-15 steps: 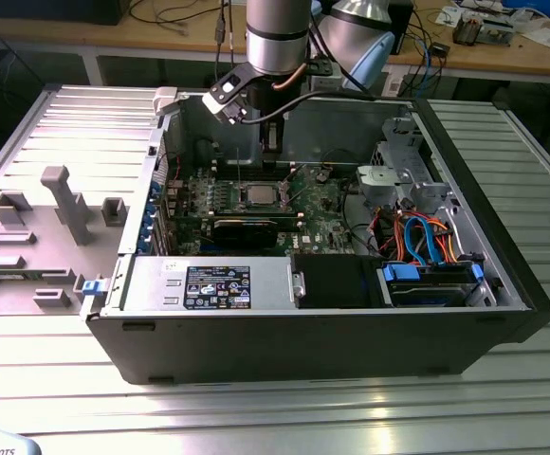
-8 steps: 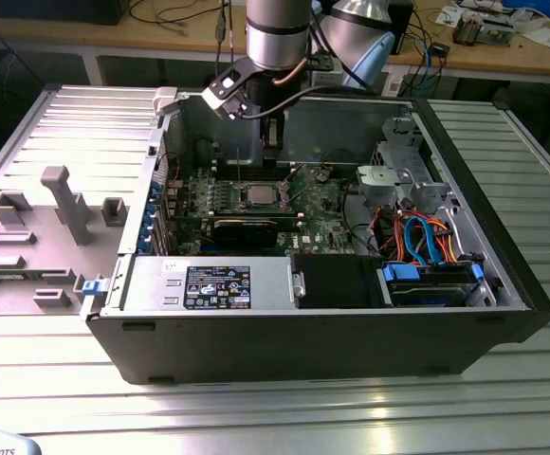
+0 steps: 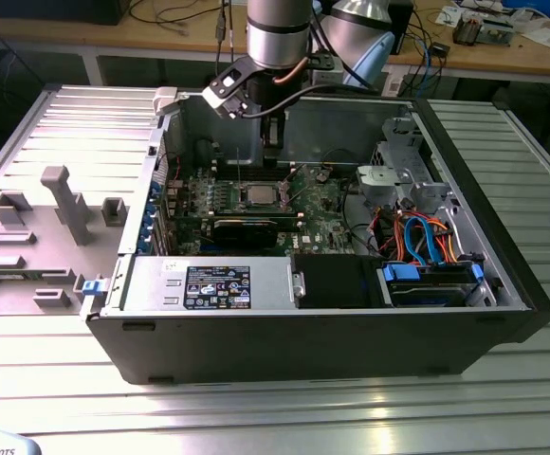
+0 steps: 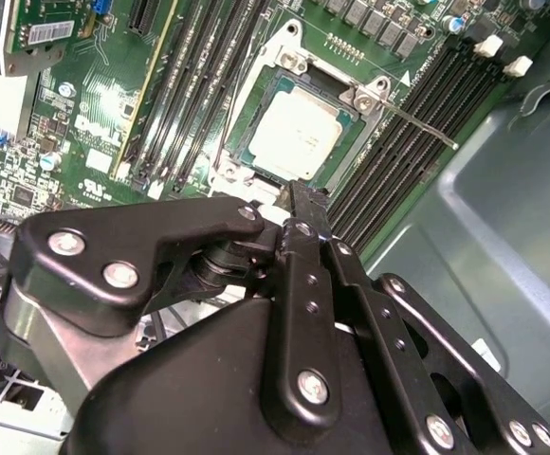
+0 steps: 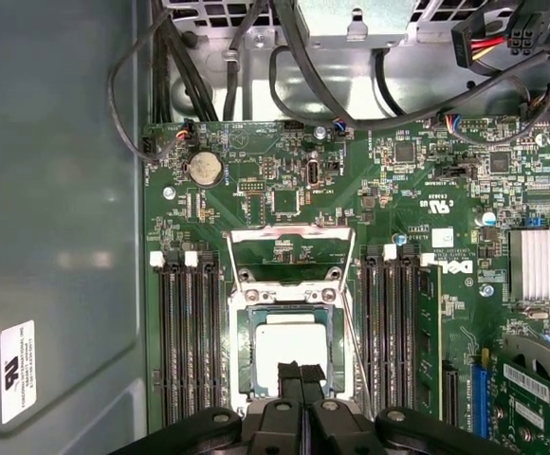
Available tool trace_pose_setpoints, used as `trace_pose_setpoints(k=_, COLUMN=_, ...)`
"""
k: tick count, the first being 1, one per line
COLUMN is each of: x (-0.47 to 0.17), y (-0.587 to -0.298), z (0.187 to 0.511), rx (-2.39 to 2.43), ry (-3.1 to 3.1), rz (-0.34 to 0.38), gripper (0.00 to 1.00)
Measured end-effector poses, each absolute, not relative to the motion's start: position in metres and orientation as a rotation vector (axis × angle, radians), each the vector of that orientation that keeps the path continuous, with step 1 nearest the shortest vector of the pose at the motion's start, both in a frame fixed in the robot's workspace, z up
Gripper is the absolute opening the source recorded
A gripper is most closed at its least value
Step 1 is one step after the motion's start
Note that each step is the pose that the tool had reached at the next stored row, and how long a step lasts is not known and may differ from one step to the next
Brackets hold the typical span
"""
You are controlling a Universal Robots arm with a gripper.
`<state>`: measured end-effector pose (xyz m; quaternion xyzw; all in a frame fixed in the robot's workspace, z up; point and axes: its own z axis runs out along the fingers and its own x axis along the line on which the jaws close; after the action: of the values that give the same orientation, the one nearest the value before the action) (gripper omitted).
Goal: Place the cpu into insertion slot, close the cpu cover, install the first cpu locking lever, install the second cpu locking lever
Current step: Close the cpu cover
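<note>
Part of cpu [image 5: 289, 339] behind end effector [image 5: 302, 372]

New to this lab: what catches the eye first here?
An open computer case sits on the slatted metal table, the arm reaching down into it. Inside, the pale cpu lies in the insertion slot, with the cpu cover swung open beside it and the shut gripper over the chip.
</note>
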<state>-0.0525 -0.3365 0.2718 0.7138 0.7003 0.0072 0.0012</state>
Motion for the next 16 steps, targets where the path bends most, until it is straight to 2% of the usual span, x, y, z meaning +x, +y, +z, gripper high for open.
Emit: trace_pose_setpoints(k=16, x=-0.0497, y=-0.3364, z=0.2718, rx=2.241, ry=2.198, rz=0.023, gripper=0.11)
